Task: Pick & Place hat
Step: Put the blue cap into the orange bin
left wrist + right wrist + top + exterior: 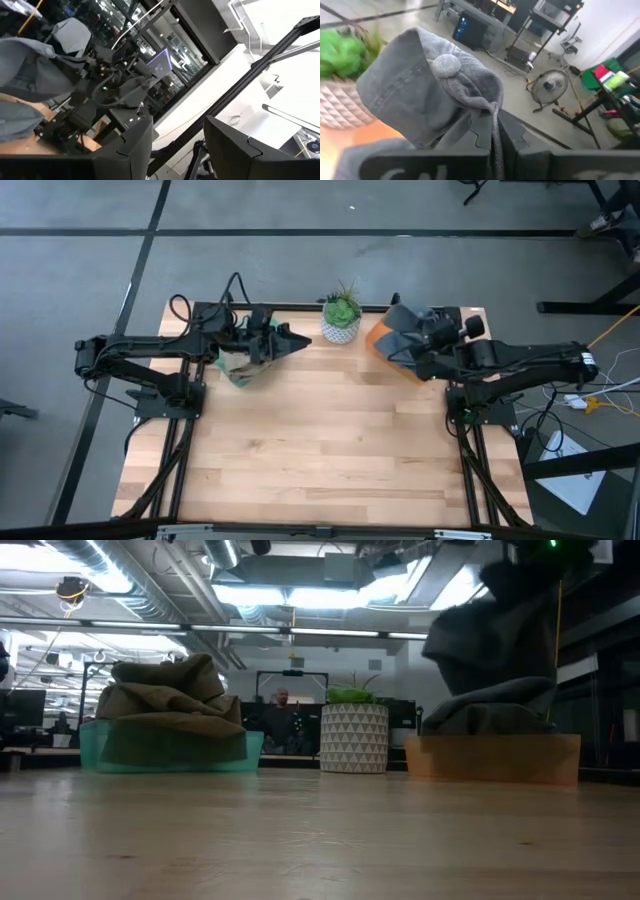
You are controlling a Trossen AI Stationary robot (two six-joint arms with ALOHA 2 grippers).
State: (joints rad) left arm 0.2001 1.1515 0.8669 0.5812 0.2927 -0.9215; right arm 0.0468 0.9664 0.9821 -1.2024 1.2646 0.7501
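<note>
Grey fabric hat [440,95] hangs clenched in the right tool [492,135] above the orange tray [381,340], likely mid-transfer; the left tool [290,340], released, waits over the teal bin [170,752] on the wooden counter [320,430].

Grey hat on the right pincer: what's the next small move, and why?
Probably let it go into the orange bin. The right pincer is shut on the grey hat, which in the low view hangs just above the other hat in the orange bin.
</note>
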